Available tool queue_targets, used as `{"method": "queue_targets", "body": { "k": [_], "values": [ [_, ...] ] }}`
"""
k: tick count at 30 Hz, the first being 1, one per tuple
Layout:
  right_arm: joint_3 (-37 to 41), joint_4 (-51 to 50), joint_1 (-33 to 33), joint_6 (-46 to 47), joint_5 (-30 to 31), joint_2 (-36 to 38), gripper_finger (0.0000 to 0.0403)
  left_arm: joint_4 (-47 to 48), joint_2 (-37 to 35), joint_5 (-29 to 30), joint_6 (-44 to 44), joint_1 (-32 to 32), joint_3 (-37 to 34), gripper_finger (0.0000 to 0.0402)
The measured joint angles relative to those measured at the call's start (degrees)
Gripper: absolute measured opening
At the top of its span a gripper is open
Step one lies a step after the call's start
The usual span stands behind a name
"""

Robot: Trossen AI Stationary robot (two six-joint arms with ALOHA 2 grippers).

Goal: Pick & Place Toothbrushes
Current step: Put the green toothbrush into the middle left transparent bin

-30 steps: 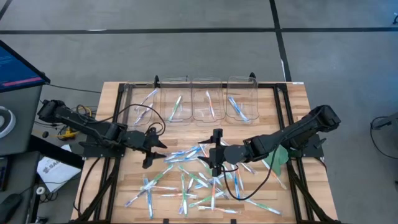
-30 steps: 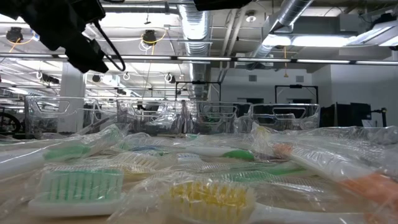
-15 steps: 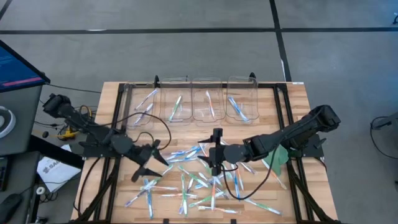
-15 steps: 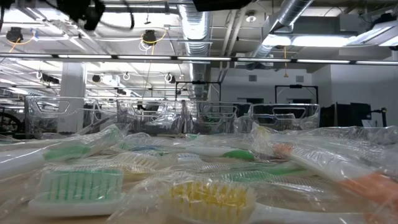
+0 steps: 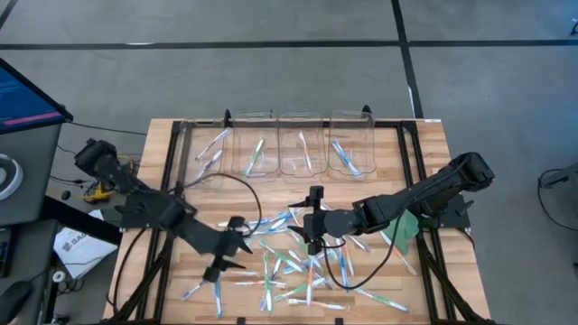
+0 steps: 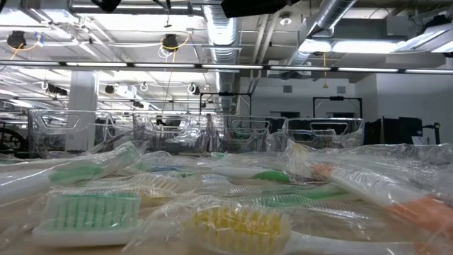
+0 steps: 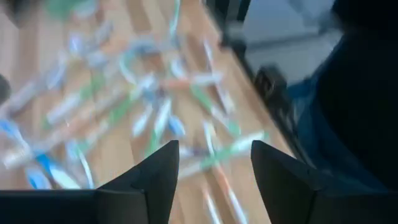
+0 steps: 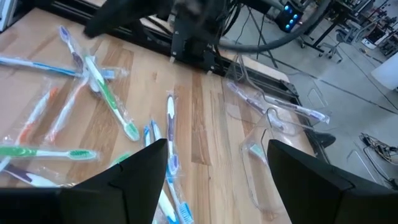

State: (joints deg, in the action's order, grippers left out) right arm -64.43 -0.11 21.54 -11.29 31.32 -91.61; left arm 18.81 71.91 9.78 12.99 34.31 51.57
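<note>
Many wrapped toothbrushes (image 5: pixel 289 262) lie scattered flat on the wooden table, blue, green and orange ones among them. The low view shows them up close (image 6: pixel 92 212). My left gripper (image 5: pixel 233 248) is open and hovers above the left part of the pile; its wrist view shows the brushes (image 7: pixel 155 118) blurred beyond its spread fingers (image 7: pixel 214 168). My right gripper (image 5: pixel 309 227) is open above the middle of the pile, with brushes (image 8: pixel 106 93) beyond its fingers (image 8: pixel 217 155). Neither gripper holds anything.
Several clear bins (image 5: pixel 280 144) stand in a row along the far edge, each with one or two toothbrushes inside. A flat green piece (image 5: pixel 402 226) lies under the right arm. Dark frame rails (image 5: pixel 167 181) run along the table's sides. A cable (image 5: pixel 221 181) loops from the left arm.
My left gripper has swung from the table's left side toward the near edge and rightward, arriving over the left part of the toothbrush pile. In the low view its arm has left the picture upward. The right arm has kept still, and the toothbrushes have not moved.
</note>
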Motion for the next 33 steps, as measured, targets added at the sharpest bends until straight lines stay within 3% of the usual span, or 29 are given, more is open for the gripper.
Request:
{"method": "queue_targets", "body": {
  "k": [6,10,14,23,33],
  "values": [
    [0.0,-0.59,0.03,0.86,-0.01,0.0,0.027,18.21,8.29,-0.96,13.09,0.72,2.86,0.0192],
    [0.01,-0.74,0.07,0.86,-0.01,0.0,0.027,24.2,11.69,-1.22,19.65,0.72,2.86,0.0192],
    [0.0,-0.58,0.07,0.86,-0.01,0.0,0.027,24.32,14.3,-1.29,20.48,0.7,2.87,0.0191],
    [0.0,-0.54,0.07,0.86,-0.01,0.0,0.027,24.07,18.76,-7.89,23.73,-1.39,2.79,0.0189],
    [0.01,-0.76,0.0,2.34,-1.41,0.0,0.027,8.05,18.36,-19.79,25.0,-5.88,-7.56,0.0188]
  ]
}}
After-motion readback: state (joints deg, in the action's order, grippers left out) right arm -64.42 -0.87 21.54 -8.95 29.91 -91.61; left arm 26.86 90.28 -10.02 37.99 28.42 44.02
